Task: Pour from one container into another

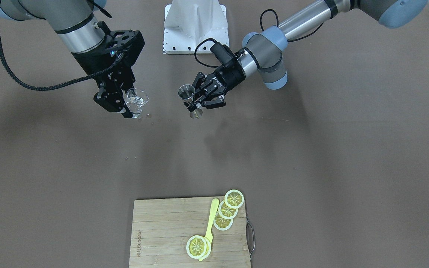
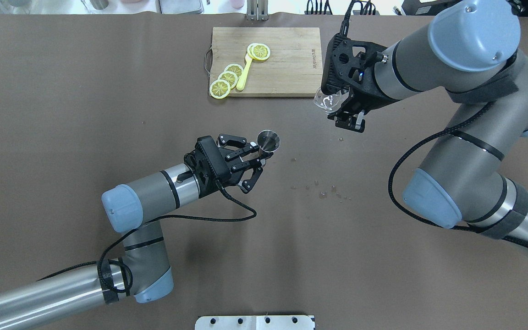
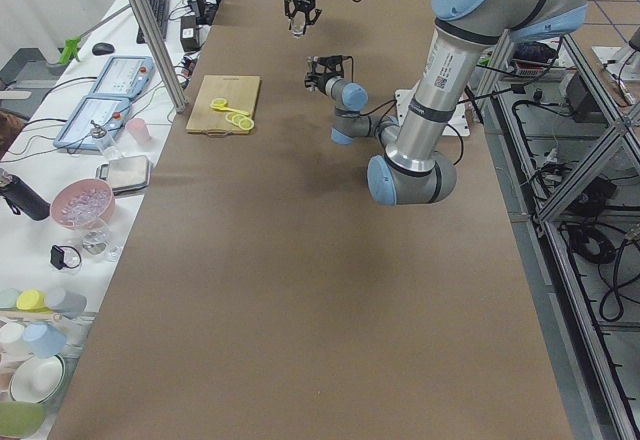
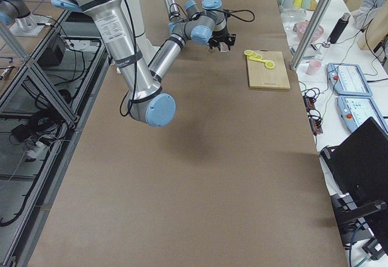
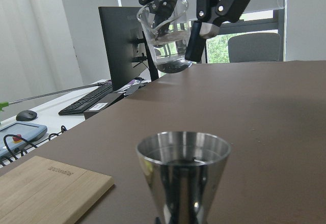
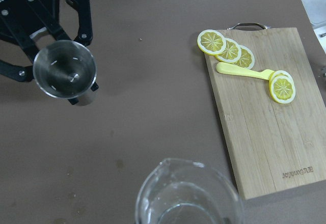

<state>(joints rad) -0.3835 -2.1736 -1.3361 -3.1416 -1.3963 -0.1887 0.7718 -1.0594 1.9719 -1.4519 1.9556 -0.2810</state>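
My left gripper point(image 2: 263, 156) is shut on the waist of the steel jigger point(image 2: 268, 140), which it holds upright well above the table's middle. In the front view the jigger point(image 1: 186, 92) stands in the same gripper point(image 1: 196, 106). My right gripper point(image 2: 349, 120) is shut on the clear glass cup point(image 2: 327, 99), held in the air near the board's corner and well apart from the jigger. A little clear liquid sits in the glass cup point(image 5: 165, 35). The right wrist view looks down past the cup's rim point(image 6: 188, 193) onto the jigger's open mouth point(image 6: 64, 69).
A wooden cutting board point(image 2: 287, 68) lies at the far edge with lemon slices point(image 2: 227, 80) and a yellow utensil point(image 2: 244, 73) on it. Small droplets point(image 2: 323, 192) dot the brown table between the arms. The white robot base point(image 1: 196, 28) stands behind.
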